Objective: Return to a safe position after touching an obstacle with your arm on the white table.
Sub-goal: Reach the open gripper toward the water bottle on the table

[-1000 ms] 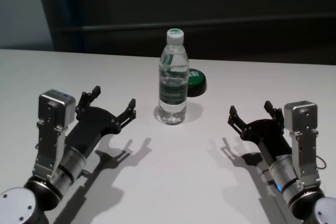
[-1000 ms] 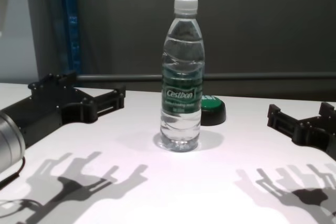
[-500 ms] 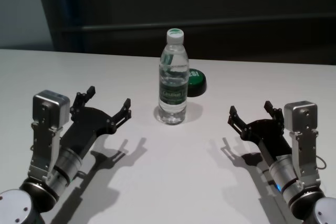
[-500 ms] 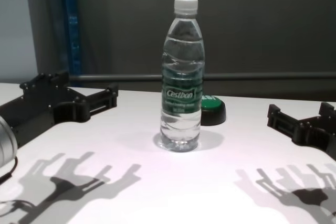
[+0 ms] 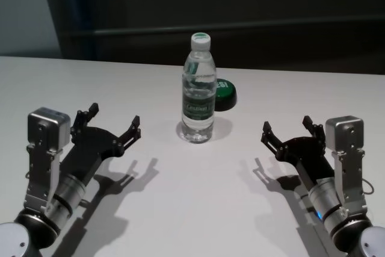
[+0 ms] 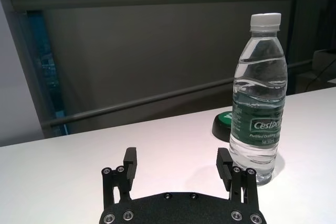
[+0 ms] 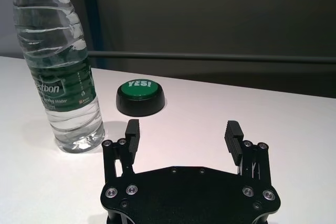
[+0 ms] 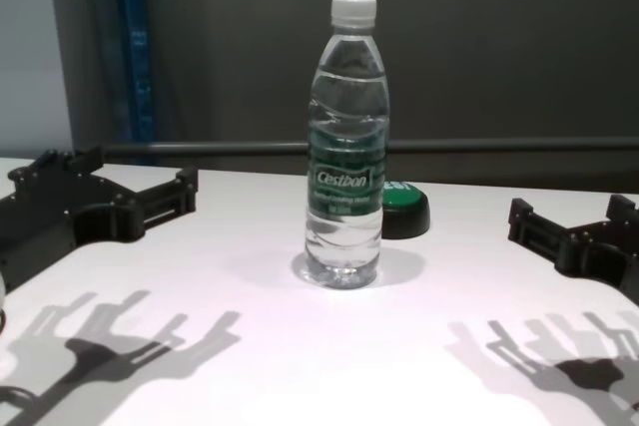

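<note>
The obstacle, a clear water bottle (image 5: 198, 91) with a white cap and green "Cestbon" label, stands upright in the middle of the white table (image 5: 198, 209). It also shows in the chest view (image 8: 345, 147), the left wrist view (image 6: 259, 98) and the right wrist view (image 7: 60, 66). My left gripper (image 5: 112, 122) is open and empty, to the left of the bottle and apart from it; it also shows in the chest view (image 8: 125, 182) and its own wrist view (image 6: 177, 165). My right gripper (image 5: 289, 129) is open and empty at the right, apart from the bottle (image 7: 182, 135).
A low black puck with a green top (image 5: 225, 93) sits just behind and right of the bottle, marked "YES!" in the right wrist view (image 7: 140, 96). A dark rail and wall run behind the table's far edge.
My left gripper has drawn back to the left and toward me, away from the bottle. The bottle, the puck and my right arm have not moved.
</note>
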